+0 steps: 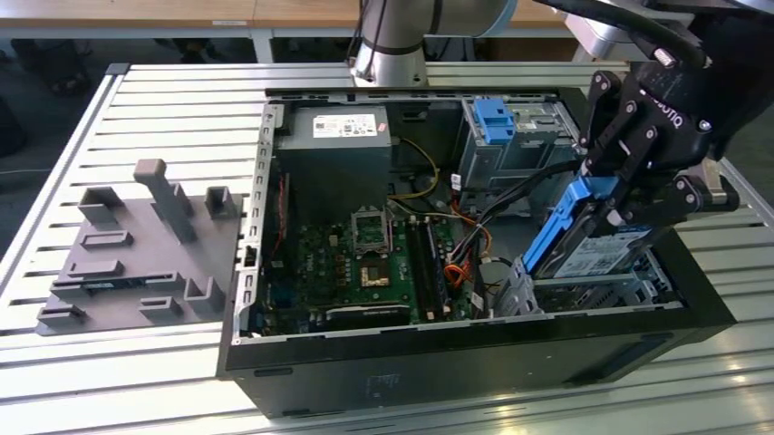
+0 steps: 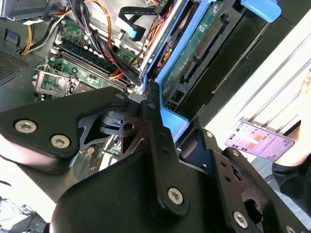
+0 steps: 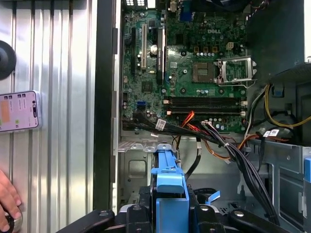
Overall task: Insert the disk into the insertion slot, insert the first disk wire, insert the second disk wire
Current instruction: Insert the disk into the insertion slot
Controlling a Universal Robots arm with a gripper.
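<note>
My gripper (image 1: 614, 192) is shut on the disk (image 1: 595, 243), a silver drive with a white-blue label in a bright blue caddy. It holds the disk steeply tilted, with the lower end dipping into the insertion slot (image 1: 599, 292), a perforated silver cage in the case corner nearest the exterior view's right. In the first wrist view the caddy's blue end (image 3: 169, 193) sits between the fingers, over the cage floor (image 3: 136, 167). In the second wrist view the disk's underside (image 2: 194, 53) runs away from the fingers. Loose black and orange wires (image 3: 228, 150) lie beside the cage.
The open computer case holds a green motherboard (image 1: 362, 263), a power supply (image 1: 333, 154) and a taller grey bay with a blue bracket (image 1: 496, 122). A grey fixture plate (image 1: 133, 254) lies on the slatted table. A phone (image 3: 18, 110) and a hand (image 3: 7, 199) are beside the case.
</note>
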